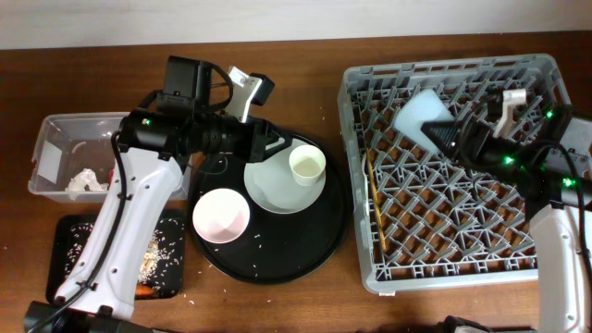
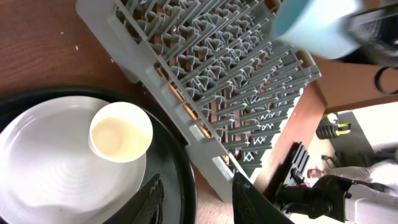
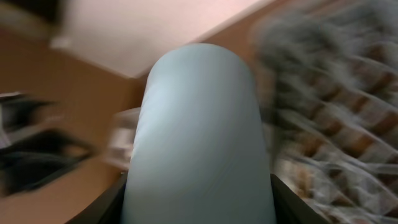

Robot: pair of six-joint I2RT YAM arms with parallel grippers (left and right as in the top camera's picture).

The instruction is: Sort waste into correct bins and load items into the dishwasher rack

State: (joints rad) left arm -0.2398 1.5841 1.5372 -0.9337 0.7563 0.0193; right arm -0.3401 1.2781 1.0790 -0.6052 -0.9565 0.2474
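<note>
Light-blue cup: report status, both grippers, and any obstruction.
Right gripper shut on light-blue cup, over dishwasher rack. Left gripper open, empty, by cream cup on plate. Chopsticks lie in rack, not under cup.

In the right wrist view, motion blur smears the dishwasher rack [image 3: 336,112] behind the light-blue cup [image 3: 199,137], which the bottom edge cuts off.

cups [image 1: 308,166] [image 1: 421,117] 2 | bowl [image 1: 221,215] 1 | plate [image 1: 266,188] 1 | rack [image 1: 444,274] 1 | bins [image 1: 43,159] [image 1: 70,237] 2

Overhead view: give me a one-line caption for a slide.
Right hand holds the light-blue cup over the dishwasher rack while the left hand hovers at the plate bearing the cream cup.
</note>
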